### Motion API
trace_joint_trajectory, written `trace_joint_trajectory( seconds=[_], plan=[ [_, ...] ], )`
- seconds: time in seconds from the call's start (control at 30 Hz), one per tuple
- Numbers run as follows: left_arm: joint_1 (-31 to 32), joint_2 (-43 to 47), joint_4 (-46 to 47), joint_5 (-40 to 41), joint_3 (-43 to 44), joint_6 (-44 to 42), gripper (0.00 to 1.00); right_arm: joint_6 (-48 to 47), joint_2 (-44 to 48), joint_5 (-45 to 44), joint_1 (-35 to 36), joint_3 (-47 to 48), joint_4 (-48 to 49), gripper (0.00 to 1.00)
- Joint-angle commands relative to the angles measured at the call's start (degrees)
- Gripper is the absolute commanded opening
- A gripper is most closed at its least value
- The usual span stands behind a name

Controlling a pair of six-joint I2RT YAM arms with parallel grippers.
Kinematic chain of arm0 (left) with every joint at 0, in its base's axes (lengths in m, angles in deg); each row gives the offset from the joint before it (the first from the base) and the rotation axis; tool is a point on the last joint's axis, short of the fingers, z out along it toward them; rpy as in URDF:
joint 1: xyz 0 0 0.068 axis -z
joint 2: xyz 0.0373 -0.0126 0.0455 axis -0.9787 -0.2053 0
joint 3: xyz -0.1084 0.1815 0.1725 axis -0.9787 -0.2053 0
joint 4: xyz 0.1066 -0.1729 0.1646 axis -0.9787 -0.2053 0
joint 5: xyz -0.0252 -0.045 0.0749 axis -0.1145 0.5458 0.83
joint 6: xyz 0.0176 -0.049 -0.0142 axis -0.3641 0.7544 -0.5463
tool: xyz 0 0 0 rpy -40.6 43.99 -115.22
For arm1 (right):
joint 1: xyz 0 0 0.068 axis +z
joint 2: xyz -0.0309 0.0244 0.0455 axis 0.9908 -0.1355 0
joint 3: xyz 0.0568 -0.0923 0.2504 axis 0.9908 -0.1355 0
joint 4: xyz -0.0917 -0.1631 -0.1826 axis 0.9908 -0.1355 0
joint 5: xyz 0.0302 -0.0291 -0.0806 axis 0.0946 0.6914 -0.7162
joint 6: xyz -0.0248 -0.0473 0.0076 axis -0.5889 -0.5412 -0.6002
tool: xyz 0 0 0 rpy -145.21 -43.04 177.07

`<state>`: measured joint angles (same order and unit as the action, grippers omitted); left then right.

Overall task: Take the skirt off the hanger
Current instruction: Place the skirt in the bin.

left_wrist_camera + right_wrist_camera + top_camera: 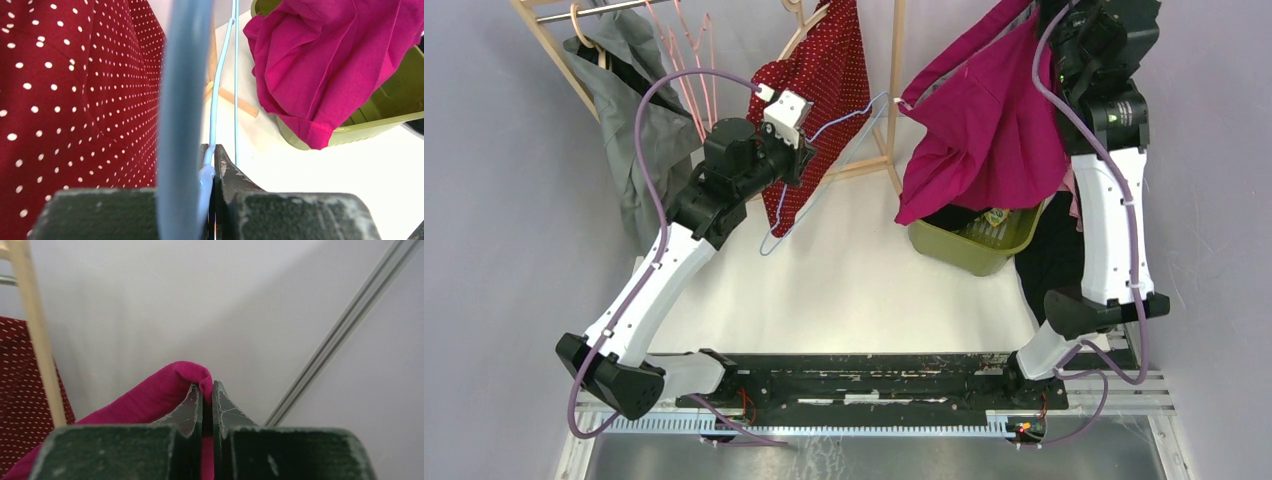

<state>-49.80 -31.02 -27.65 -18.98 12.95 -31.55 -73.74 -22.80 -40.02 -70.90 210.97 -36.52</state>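
My left claw (212, 150) is clamped tight on the blue wire hanger (182, 100). My right claw (205, 387) is pinched together on a fold of the magenta skirt (984, 130), which hangs at far right over the green basket (984, 250).

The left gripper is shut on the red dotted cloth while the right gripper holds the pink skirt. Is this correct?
No. The left gripper is shut on the blue wire hanger, not the red dotted cloth, as the left wrist view shows. The right gripper does hold the pink skirt.
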Motion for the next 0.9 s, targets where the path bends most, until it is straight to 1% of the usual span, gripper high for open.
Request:
trace_joint_trajectory(
  seconds=[0.0, 0.17, 0.27, 0.37, 0.47, 0.63, 0.87],
  plan=[
    [-0.06, 2.86, 0.24, 1.67, -0.09, -2.46, 0.03, 0.41, -1.29, -0.27, -2.89, -0.79, 6.56, 0.01],
    [0.01, 4.48, -1.4, 3.12, -1.01, -2.98, 0.03, -1.63, 0.1, -1.56, -8.61, -4.64, 7.37, 0.0],
    [-0.03, 4.87, -1.48, 3.53, -2.47, -2.92, 0.03, -0.99, 2.34, -0.26, -12.96, -6.36, 8.1, 0.0],
    [-0.06, 4.69, -1.23, 3.2, -3.09, -2.55, 0.03, -1.06, 4.35, 1.53, -15.3, -7.91, 8.35, 0.0],
    [-0.02, 4.08, -0.32, 2.8, -3.11, -2.59, 0.03, -1.72, 6.41, 3.5, -15.63, -10.28, 8.9, 0.01],
    [-0.01, 2.74, 0.05, 1.79, -2.02, -3.0, 0.03, -3.32, 9.25, 4.34, -15.73, -13.45, 8.8, 0.0],
    [-0.03, 1.22, 0.28, 0.85, -1.71, -3.77, 0.03, -7.69, 17.31, 3.56, -15.71, -23.4, 10.96, 0.0]
  ],
)
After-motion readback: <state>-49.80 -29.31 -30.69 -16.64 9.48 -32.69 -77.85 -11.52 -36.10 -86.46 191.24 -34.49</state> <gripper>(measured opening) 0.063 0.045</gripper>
